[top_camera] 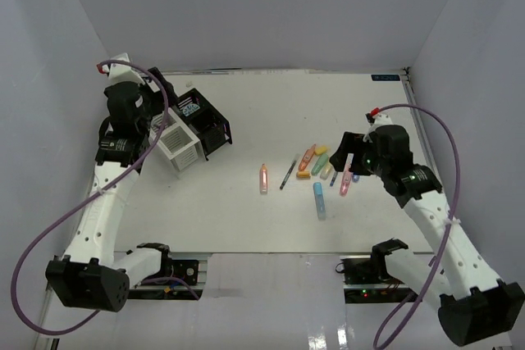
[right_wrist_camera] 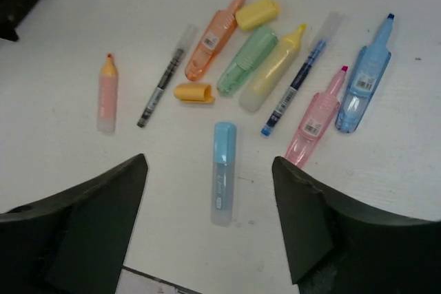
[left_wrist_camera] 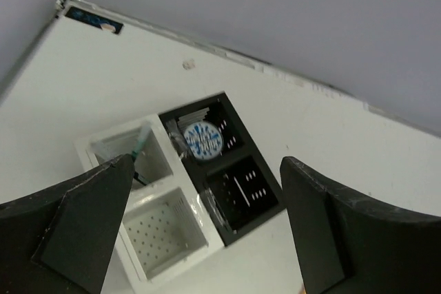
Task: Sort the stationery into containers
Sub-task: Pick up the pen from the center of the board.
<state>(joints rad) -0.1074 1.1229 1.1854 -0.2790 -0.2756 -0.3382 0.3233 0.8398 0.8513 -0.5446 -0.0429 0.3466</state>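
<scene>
The containers are a joined cluster: two white compartments (left_wrist_camera: 162, 228) and two black ones (left_wrist_camera: 241, 187), at the table's left (top_camera: 197, 130). A round blue-white tub (left_wrist_camera: 202, 139) lies in the far black one. A thin green-tipped pen (left_wrist_camera: 138, 146) leans in the far white one. My left gripper (left_wrist_camera: 207, 239) hangs open above the cluster, holding nothing. The loose stationery lies centre-right: an orange highlighter (right_wrist_camera: 213, 36), green (right_wrist_camera: 247, 60), yellow (right_wrist_camera: 272, 67), pink (right_wrist_camera: 315, 118), blue (right_wrist_camera: 364, 80), two thin pens (right_wrist_camera: 162, 80). My right gripper (right_wrist_camera: 210, 218) is open above a blue-capped highlighter (right_wrist_camera: 222, 170).
A peach highlighter (right_wrist_camera: 107, 94) lies apart to the left of the pile. A loose yellow cap (right_wrist_camera: 257, 13) and an orange cap (right_wrist_camera: 194, 92) lie among the pens. Grey walls enclose the table on three sides. A blue label (top_camera: 384, 78) marks the back right corner.
</scene>
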